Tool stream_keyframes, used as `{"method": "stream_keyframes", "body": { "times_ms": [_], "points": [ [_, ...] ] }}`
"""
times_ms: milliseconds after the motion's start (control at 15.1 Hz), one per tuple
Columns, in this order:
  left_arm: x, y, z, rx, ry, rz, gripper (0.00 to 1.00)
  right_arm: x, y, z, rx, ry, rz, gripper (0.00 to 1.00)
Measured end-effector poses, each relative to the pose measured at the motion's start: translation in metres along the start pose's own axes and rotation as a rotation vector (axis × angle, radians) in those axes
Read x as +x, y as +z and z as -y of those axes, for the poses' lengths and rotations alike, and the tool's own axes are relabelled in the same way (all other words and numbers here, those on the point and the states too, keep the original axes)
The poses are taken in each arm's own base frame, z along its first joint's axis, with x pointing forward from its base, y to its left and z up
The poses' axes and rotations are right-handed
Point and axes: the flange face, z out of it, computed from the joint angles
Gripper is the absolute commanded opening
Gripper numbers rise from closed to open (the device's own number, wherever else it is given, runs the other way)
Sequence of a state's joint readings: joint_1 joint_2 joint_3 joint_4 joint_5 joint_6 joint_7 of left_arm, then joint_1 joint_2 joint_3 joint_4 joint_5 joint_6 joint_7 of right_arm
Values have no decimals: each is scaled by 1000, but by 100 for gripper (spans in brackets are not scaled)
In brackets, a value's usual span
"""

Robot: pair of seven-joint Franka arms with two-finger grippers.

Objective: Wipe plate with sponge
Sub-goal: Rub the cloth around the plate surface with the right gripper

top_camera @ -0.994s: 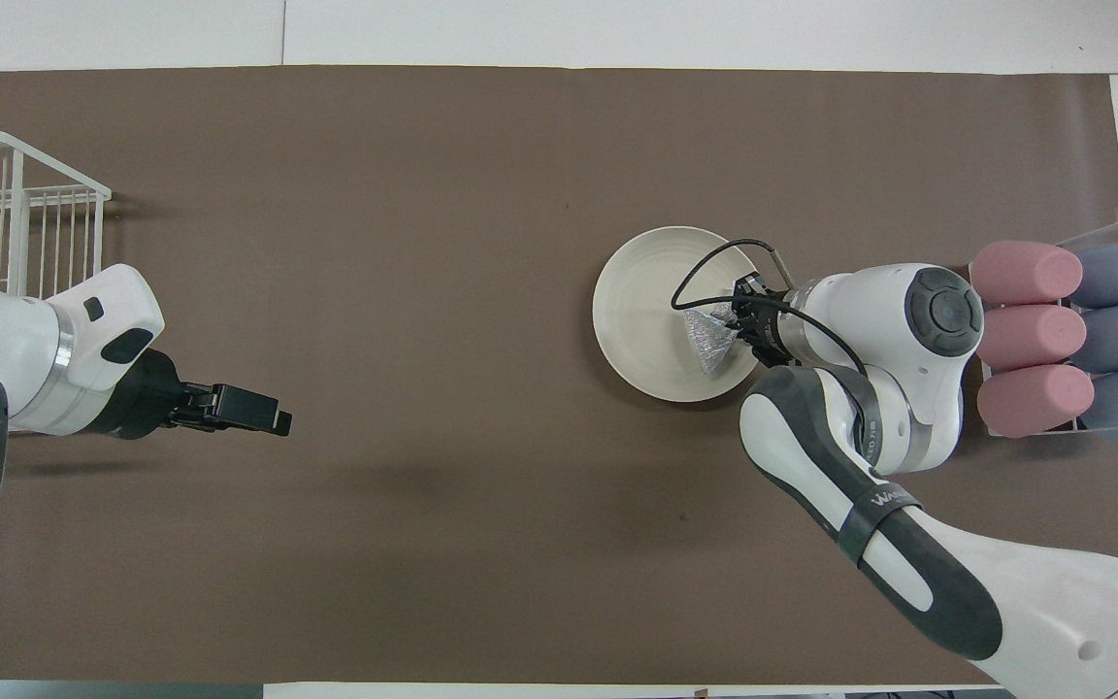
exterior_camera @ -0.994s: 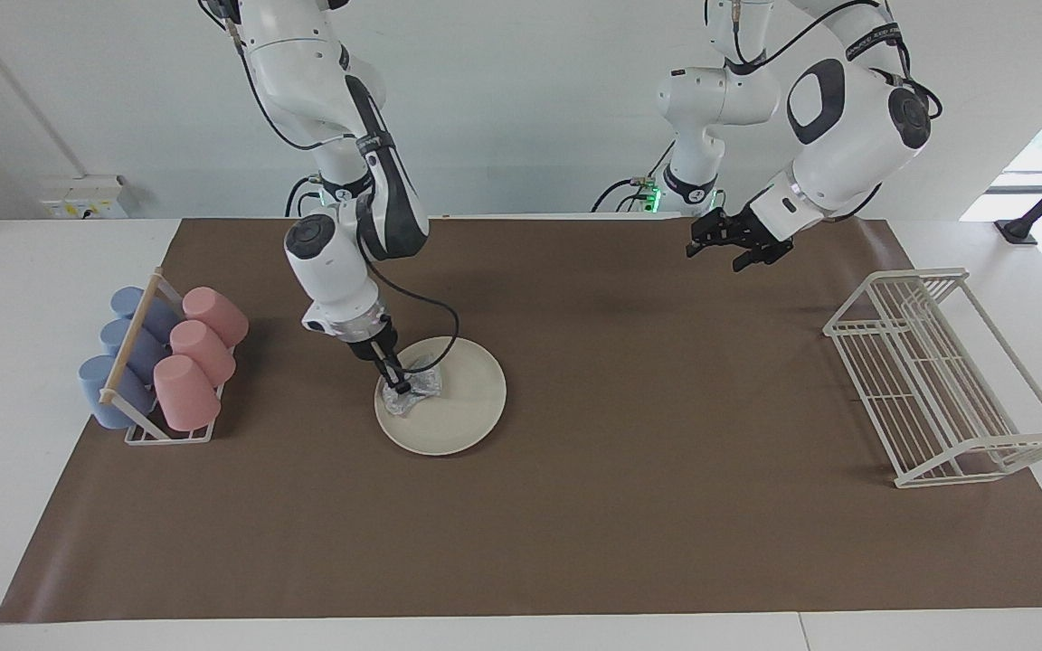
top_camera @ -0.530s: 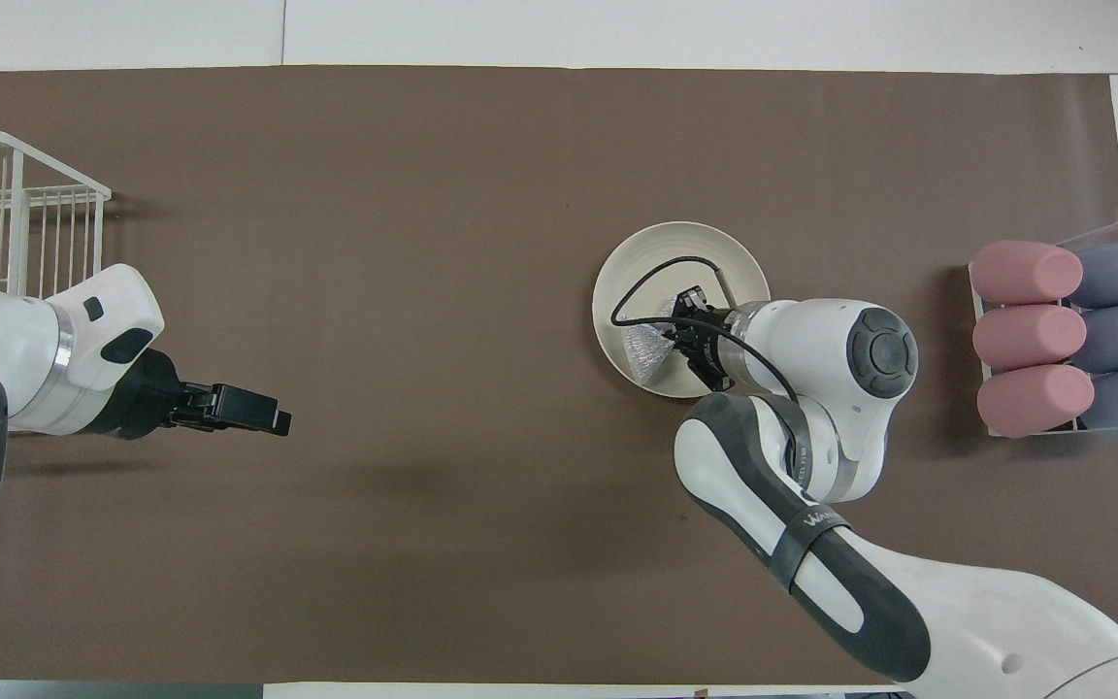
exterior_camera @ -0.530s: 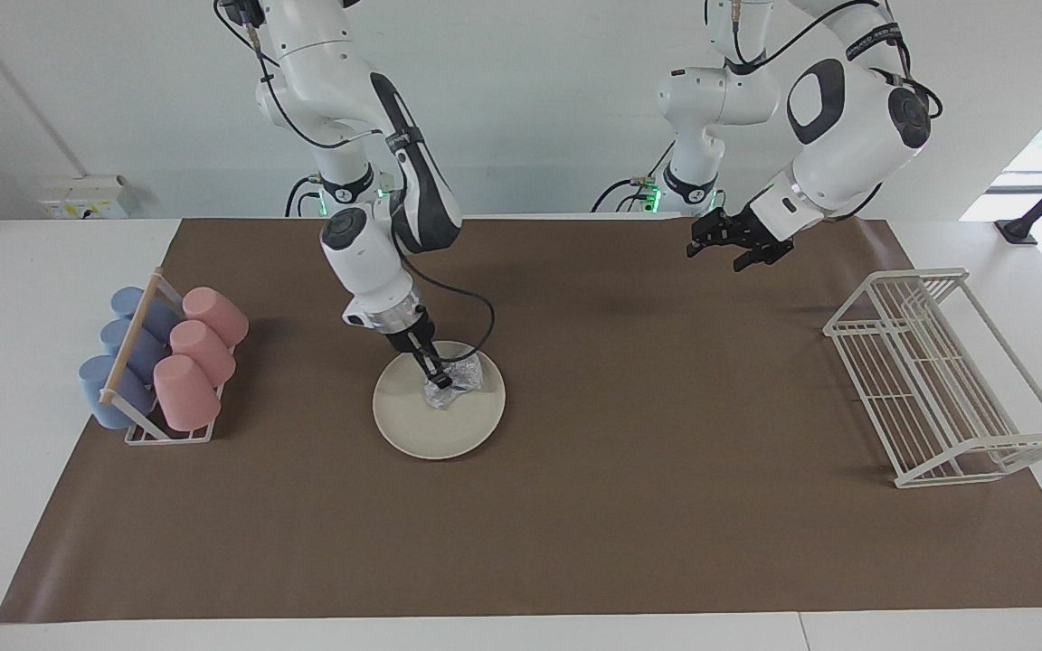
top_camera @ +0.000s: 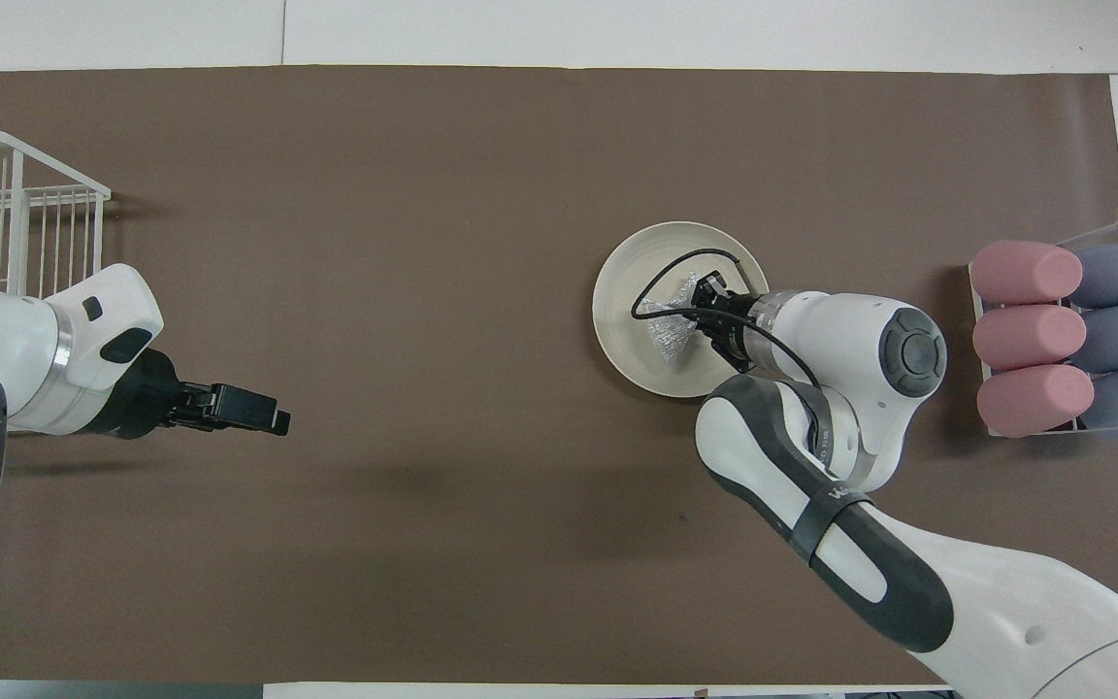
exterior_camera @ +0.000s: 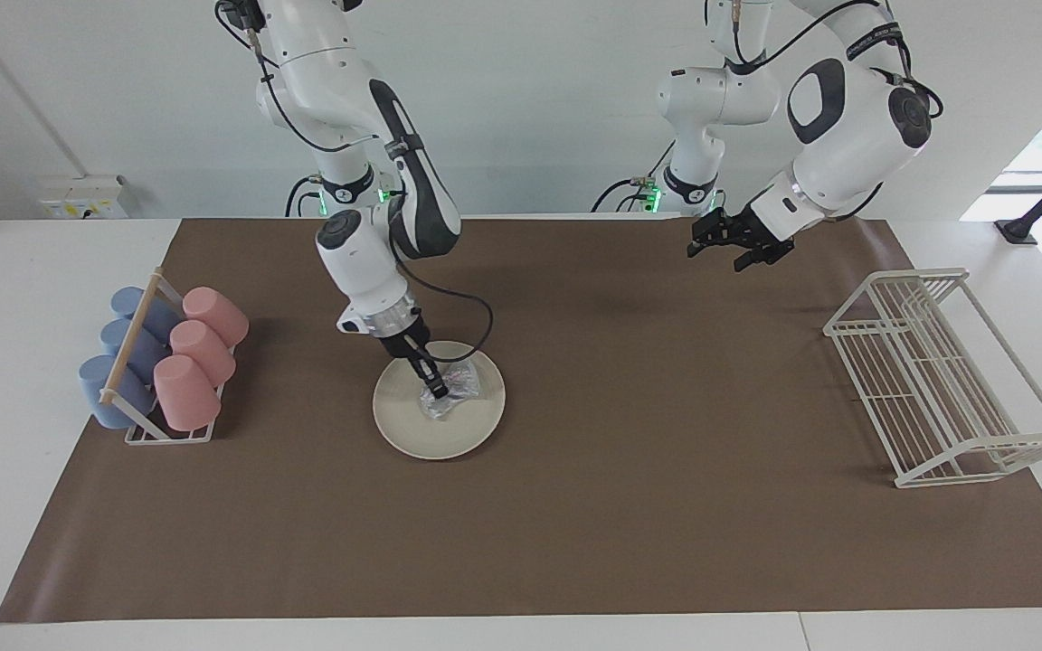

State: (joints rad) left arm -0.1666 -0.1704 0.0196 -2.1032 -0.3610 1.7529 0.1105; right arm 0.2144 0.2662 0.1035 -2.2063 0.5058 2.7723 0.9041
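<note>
brown mat (exterior_camera: 666, 506) on white table | cup rack (exterior_camera: 155, 362) at right arm's end | plate (exterior_camera: 462, 434) near rack, twd mat centre | right gripper (exterior_camera: 438, 391) clenched on sponge (exterior_camera: 455, 389), pressed on plate | left gripper (exterior_camera: 736, 244) released, waits over mat, well apart from plate | wire rack (exterior_camera: 937, 380) at left arm's end

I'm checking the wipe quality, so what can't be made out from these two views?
- Plate: overhead, its part nearest the cup rack is covered by the right arm.
- Sponge underside: hidden against the plate in both views.
- Wire rack: cut off by the overhead view's edge.
- Any dirt on the plate: too small to tell.
</note>
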Motion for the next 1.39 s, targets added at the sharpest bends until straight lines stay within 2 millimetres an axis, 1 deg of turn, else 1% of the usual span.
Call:
{"method": "stream_keyframes", "body": {
  "times_ms": [66, 133, 265, 331, 398, 597, 663, 729, 1061, 1193, 1259, 1326, 1392],
  "points": [
    [0, 0, 0, 0, 0, 0, 100, 12, -2, -3, 1, -8, -7, 0],
    [0, 0, 0, 0, 0, 0, 100, 18, -4, -5, 1, -10, -11, 0],
    [0, 0, 0, 0, 0, 0, 100, 16, -3, -5, 1, -1, -10, 0],
    [0, 0, 0, 0, 0, 0, 100, 11, -2, -3, 0, 16, -7, 0],
    [0, 0, 0, 0, 0, 0, 100, 2, 0, -1, -2, 38, 0, 0],
    [0, 0, 0, 1, 0, -1, 100, -51, 10, 8, -15, 90, 32, 0],
    [0, 0, 0, 1, 0, -2, 100, -63, 13, 9, -19, 95, 39, 0],
    [0, 0, 0, 1, 0, -2, 100, -69, 14, 9, -21, 96, 42, 0],
    [0, 0, 0, 1, 0, -3, 100, -68, 12, 8, -30, 101, 48, 0],
    [0, 0, 0, 1, -1, -3, 100, -64, 5, 6, -66, 111, 70, 0],
    [0, 0, 0, 1, -2, -3, 100, -60, -3, 5, -89, 119, 86, 0],
    [1, -1, 1, 1, -5, -5, 100, -55, -15, 6, -106, 127, 102, 0],
    [1, -1, 1, -1, -12, -8, 100, -48, -33, 7, -123, 126, 115, 0]
  ]
}}
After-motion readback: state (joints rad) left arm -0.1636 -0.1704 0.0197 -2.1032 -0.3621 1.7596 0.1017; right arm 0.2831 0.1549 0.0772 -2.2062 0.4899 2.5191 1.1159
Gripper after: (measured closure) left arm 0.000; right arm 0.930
